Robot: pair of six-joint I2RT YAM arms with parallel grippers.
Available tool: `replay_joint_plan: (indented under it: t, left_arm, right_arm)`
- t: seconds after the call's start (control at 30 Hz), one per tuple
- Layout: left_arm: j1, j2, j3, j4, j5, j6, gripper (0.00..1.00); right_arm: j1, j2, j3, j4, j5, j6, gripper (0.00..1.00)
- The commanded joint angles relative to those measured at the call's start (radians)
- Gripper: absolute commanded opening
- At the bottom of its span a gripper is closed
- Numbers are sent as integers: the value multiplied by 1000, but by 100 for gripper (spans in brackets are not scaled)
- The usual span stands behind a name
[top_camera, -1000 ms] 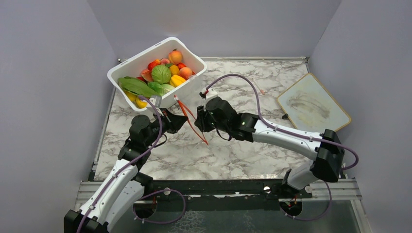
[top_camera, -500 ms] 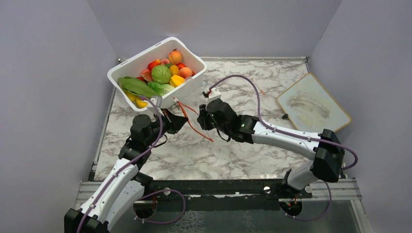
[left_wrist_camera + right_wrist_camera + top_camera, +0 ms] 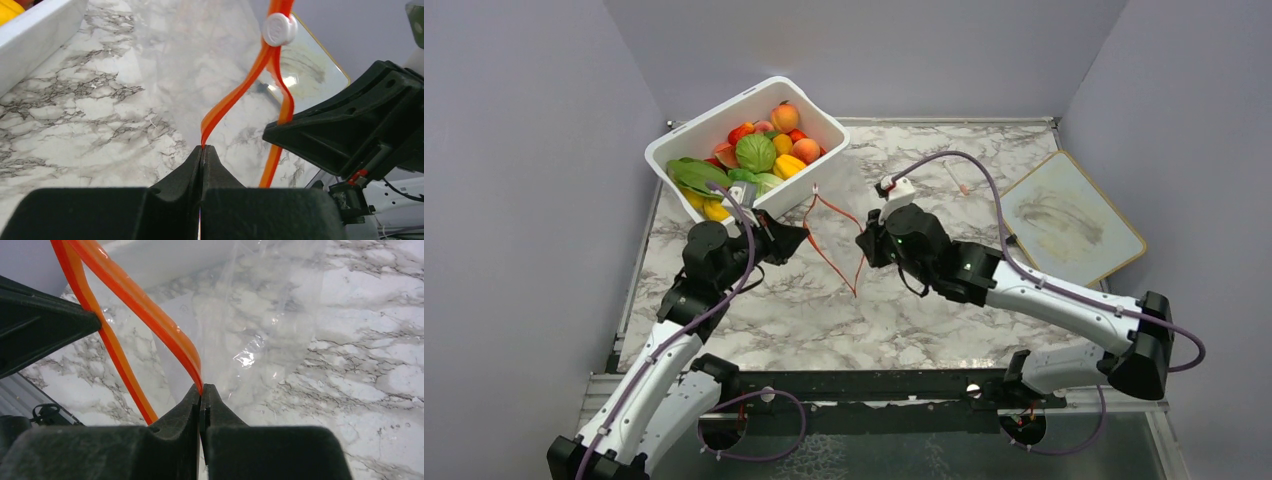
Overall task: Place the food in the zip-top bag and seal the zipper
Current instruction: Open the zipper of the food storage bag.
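The zip-top bag (image 3: 250, 315) hangs clear between my two grippers above the marble table. Its orange-red zipper (image 3: 829, 263) is spread into an open diamond. My left gripper (image 3: 800, 238) is shut on one side of the strip (image 3: 225, 107). My right gripper (image 3: 864, 245) is shut on the other side (image 3: 170, 330). A white slider (image 3: 279, 29) sits on the strip's far end. The food lies in the white tub (image 3: 714, 118) at the back left: a green cabbage (image 3: 755, 152), a leafy bunch (image 3: 699, 175), a peach (image 3: 785, 117) and several red and yellow pieces. No food shows in the bag.
A wood-framed whiteboard (image 3: 1069, 222) lies at the right of the table and also shows in the left wrist view (image 3: 305, 70). The tub's wall (image 3: 40, 30) is close to my left gripper. Grey walls enclose the table on three sides.
My right gripper has moved right and a little back with its side of the strip. The bag's mouth has widened from a narrow slit into a diamond. My left gripper has barely moved.
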Motion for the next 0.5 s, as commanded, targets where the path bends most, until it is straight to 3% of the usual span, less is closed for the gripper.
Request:
replay_joint_plan:
  t: [0.0, 0.47]
  left_arm:
    - [-2, 23, 47, -50, -12, 60, 0]
    - [-2, 73, 71, -52, 18, 44, 0]
  right_arm:
    - [2, -100, -27, -100, 48, 39, 1]
    - [2, -291, -47, -253, 97, 110, 1]
